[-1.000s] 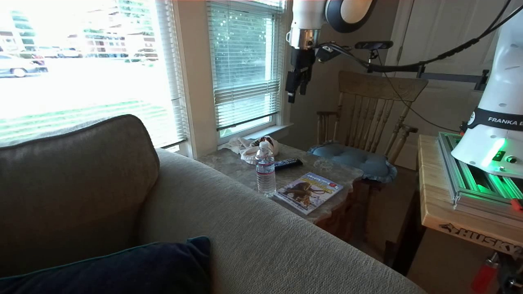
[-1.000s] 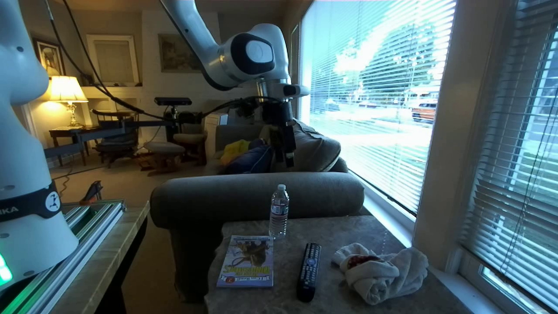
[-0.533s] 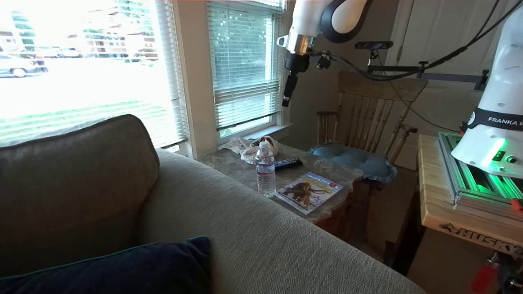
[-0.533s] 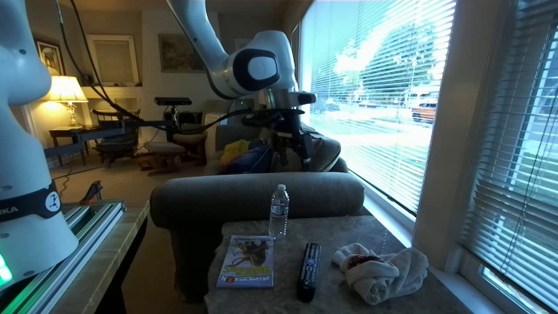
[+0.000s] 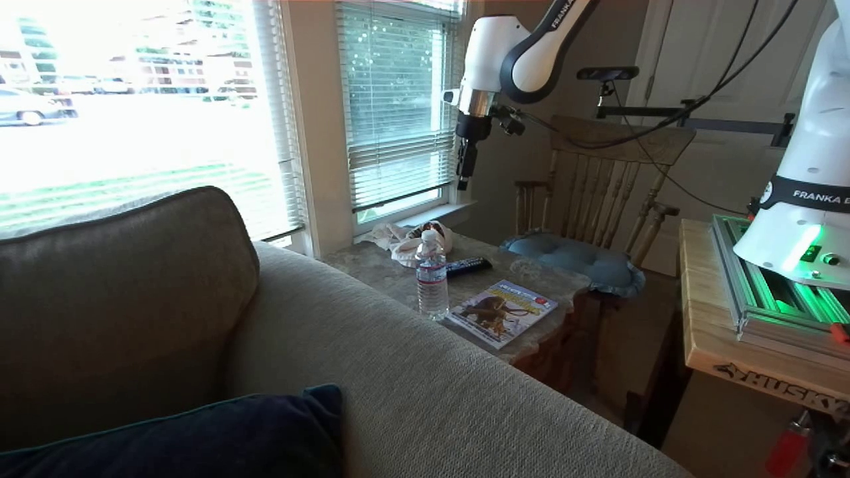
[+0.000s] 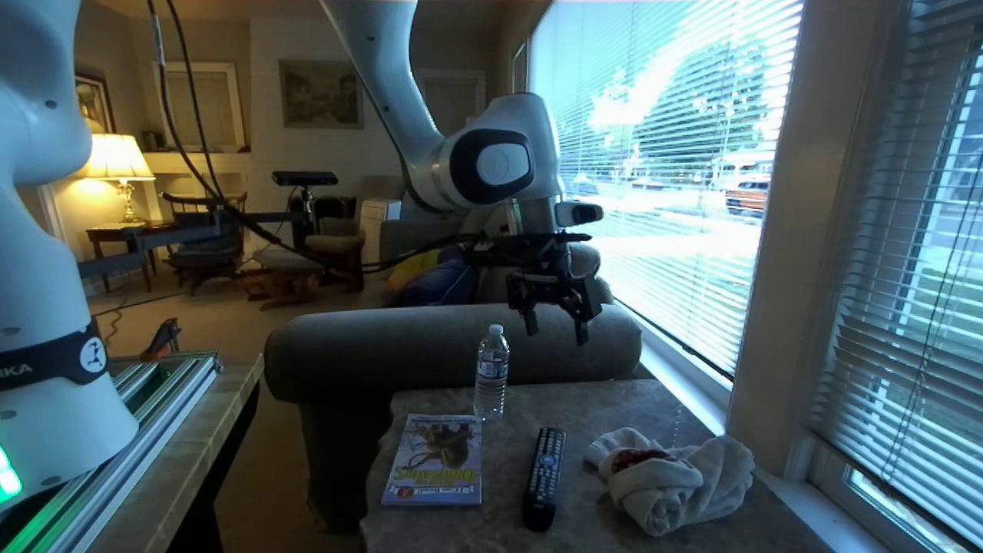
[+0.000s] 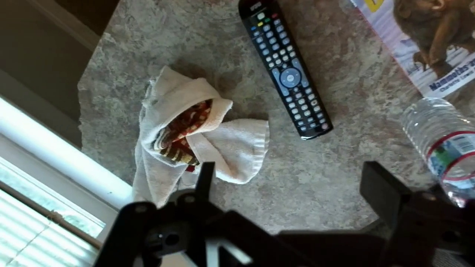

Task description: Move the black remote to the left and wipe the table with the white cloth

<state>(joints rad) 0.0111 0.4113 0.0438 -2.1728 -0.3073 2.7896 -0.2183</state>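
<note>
The black remote [image 6: 545, 480] lies flat on the grey stone-patterned table [image 6: 591, 399]. It also shows in an exterior view [image 5: 469, 267], partly behind the bottle, and in the wrist view [image 7: 293, 79]. The white cloth [image 6: 676, 491] lies crumpled near the window side, with a red patterned part showing in its folds. It also shows in an exterior view [image 5: 403, 252] and in the wrist view [image 7: 241, 144]. My gripper [image 6: 557, 334] is open and empty, well above the table. In the wrist view its fingers [image 7: 289, 167] are wide apart, with table surface between them.
A clear water bottle [image 6: 491, 372] stands upright near the sofa armrest [image 6: 369, 346]. A book [image 6: 434, 461] lies flat beside the remote. A window with blinds [image 6: 676, 153] borders the table. A wooden chair with a blue cushion [image 5: 578, 259] stands behind it.
The arm has moved down and toward the window, lowering the gripper, which has also turned. The remote, cloth, bottle and book have not moved.
</note>
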